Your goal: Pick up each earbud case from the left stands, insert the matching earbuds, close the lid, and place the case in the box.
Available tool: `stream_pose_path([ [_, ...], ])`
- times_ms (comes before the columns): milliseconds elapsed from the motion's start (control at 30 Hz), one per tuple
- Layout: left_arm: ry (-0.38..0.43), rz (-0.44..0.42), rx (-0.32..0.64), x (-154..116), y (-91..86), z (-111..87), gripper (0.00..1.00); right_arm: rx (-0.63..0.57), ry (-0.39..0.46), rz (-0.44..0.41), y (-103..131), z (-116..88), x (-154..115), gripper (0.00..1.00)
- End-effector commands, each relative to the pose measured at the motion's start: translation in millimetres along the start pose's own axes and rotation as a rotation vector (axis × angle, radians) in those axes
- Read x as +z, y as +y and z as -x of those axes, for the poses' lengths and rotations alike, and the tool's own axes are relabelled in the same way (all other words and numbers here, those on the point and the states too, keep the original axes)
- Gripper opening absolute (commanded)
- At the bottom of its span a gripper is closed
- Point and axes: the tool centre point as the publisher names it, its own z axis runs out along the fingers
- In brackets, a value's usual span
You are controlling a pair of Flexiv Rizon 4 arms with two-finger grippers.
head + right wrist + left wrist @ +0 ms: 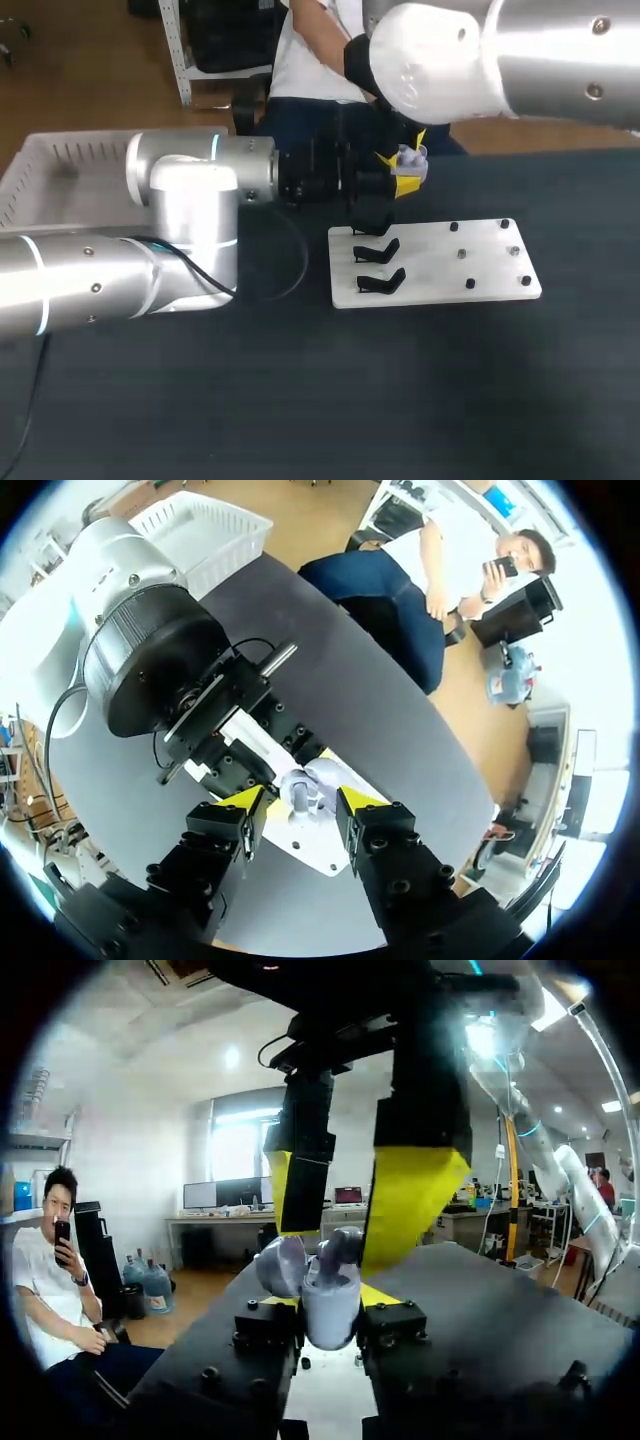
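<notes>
Left gripper (328, 1335) grasps the purple case (330, 1310), upright and open. Right gripper (300, 802), released, straddles it from above.

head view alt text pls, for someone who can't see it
The left gripper holds a pale lilac earbud case up over the far side of a dark table, the right gripper close beside it. Just nearer lies a white board with black stands, and far left a white box.
</notes>
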Motion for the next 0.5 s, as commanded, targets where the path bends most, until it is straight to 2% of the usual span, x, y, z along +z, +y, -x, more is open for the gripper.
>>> stream_pose_path([
  [33, -0.002, 0.005, 0.003, -0.1, -1.4, -0.1, 0.00, 0.005, -0.011, -0.006, 0.6, -4.2, -1.6, 0.47],
  [267, -0.002, 0.005, 0.003, -0.1, -1.4, -0.1, 0.00, 0.029, -0.051, -0.006, 1.4, -9.0, -16.6, 0.46],
  [300, -0.002, 0.005, 0.003, -0.1, -1.4, -0.1, 0.00, 0.038, -0.063, -0.009, 1.4, -11.2, -19.7, 0.44],
  [400, -0.002, 0.005, 0.003, -0.1, -1.4, -0.1, 0.00, 0.067, -0.092, 0.000, 2.2, -19.7, -30.5, 0.28],
  [500, -0.002, 0.005, 0.003, -0.1, -1.4, -0.1, 0.00, 0.075, -0.101, 0.006, 8.4, -28.5, -36.2, 0.22],
])
